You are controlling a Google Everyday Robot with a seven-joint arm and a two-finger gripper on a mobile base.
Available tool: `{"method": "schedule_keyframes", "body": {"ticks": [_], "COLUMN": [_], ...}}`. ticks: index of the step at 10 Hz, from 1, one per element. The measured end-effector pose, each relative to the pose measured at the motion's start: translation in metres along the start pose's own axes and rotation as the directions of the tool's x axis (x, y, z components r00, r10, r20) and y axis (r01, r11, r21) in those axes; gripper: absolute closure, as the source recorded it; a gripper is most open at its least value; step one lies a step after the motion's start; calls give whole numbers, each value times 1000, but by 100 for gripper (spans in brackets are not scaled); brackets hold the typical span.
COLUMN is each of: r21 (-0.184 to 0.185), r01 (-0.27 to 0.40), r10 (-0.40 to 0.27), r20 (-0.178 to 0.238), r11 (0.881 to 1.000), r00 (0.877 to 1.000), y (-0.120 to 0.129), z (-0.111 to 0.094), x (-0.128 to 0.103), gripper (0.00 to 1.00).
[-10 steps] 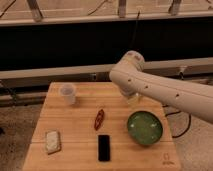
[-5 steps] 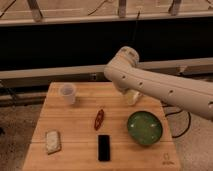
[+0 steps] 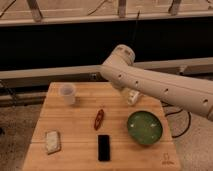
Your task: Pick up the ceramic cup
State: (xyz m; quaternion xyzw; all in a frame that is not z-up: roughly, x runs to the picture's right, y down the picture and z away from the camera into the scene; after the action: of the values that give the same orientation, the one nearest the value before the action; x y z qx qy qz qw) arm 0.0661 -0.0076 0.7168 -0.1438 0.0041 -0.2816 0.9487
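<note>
The ceramic cup (image 3: 67, 93) is a small pale cup standing upright at the back left of the wooden table (image 3: 80, 130). Nothing touches it. My white arm (image 3: 150, 85) reaches in from the right above the table, and its rounded joint (image 3: 121, 56) hangs over the back edge, right of the cup. The gripper itself shows only partly, below the arm, and no table object is lifted.
A white bottle (image 3: 132, 96) stands partly under the arm. A green round bowl (image 3: 144, 127) sits front right. A red-brown packet (image 3: 99, 119), a black phone (image 3: 104, 147) and a pale sponge (image 3: 52, 141) lie toward the front. A dark wall runs behind.
The arm's rounded joint has swung left and slightly up, closer to the cup's side of the table. The objects on the table have not moved.
</note>
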Motion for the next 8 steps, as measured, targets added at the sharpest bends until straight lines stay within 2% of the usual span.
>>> {"method": "schedule_keyframes", "body": {"ticks": [5,8], "r21": [57,93], "r01": [65,104], "r10": [-66,-108], "r20": [20,38], "r11": [996,990], "r00": [998,993], "y": [-19,-36], "z": [2,3], "x": [-15,-35], "gripper": [20,20]}}
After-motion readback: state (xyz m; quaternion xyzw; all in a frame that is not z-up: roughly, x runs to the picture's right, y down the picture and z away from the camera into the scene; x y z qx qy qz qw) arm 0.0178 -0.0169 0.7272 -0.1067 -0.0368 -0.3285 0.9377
